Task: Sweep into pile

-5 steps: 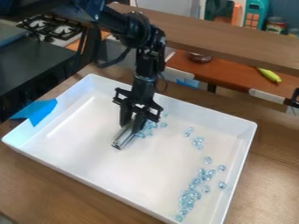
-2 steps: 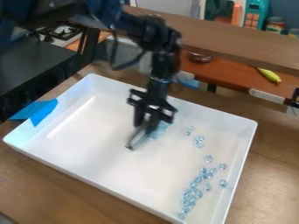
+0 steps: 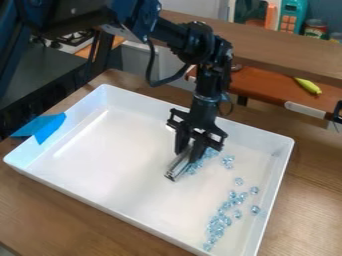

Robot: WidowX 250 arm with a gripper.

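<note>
Camera view: A trail of blue beads (image 3: 216,226) lies toward 5 o'clock in a white tray (image 3: 107,165) on the wooden table (image 3: 60,212). Farther back, the end effector (image 3: 186,156), clamped on a silver sweeping tool (image 3: 178,167), has traveled toward 4 o'clock, shoving a bead cluster (image 3: 210,153) along. That narrows the gap to loose beads (image 3: 228,161) at its 3 o'clock, likely next to join; the pile remains unfinished. Beyond sits a yellow-green toy (image 3: 308,85) at 2 o'clock.

Glossy tray (image 3: 120,187); smooth wooden table (image 3: 73,220)
</note>
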